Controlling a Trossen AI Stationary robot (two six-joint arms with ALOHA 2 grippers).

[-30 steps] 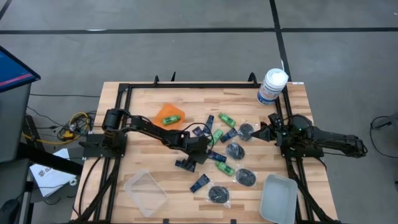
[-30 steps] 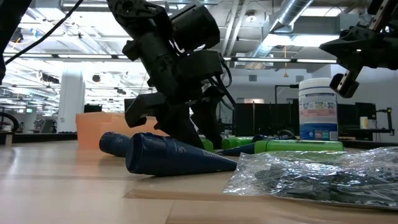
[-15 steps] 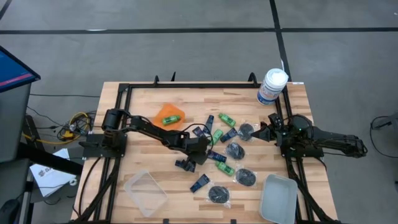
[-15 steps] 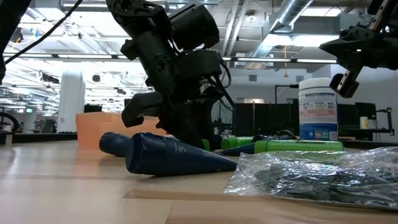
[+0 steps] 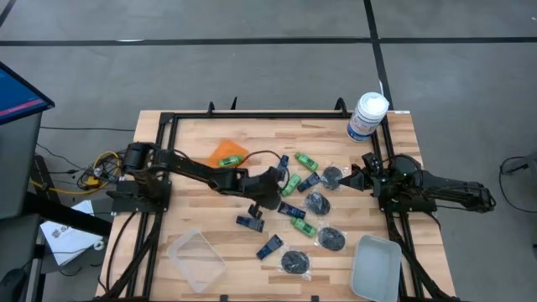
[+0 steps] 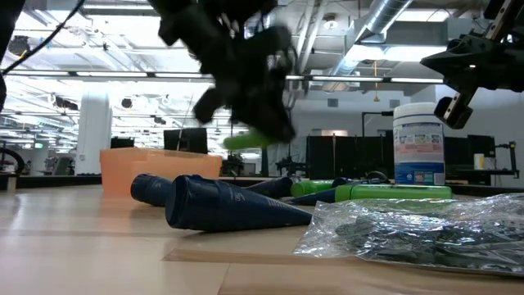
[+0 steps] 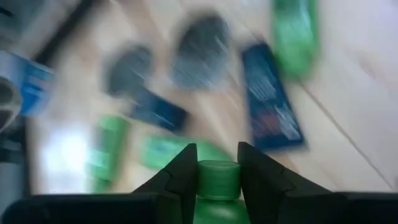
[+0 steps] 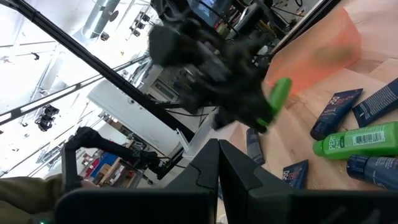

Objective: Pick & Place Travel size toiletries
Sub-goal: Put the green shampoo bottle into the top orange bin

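My left pincer [image 7: 217, 177] pinches a green bottle [image 7: 217, 186] by its cap end, lifted clear of the desk [image 5: 193, 218] above the scattered toiletries, probably bound for the orange bin [image 5: 225, 153]. My right pincer [image 8: 219, 163] waits pressed together at the desk's right edge.

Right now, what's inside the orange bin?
From above, the orange bin shows one green bottle lying inside. The left arm crosses its near edge and covers part of the floor, so anything under it can't be seen. The low view shows only the bin's outer wall.
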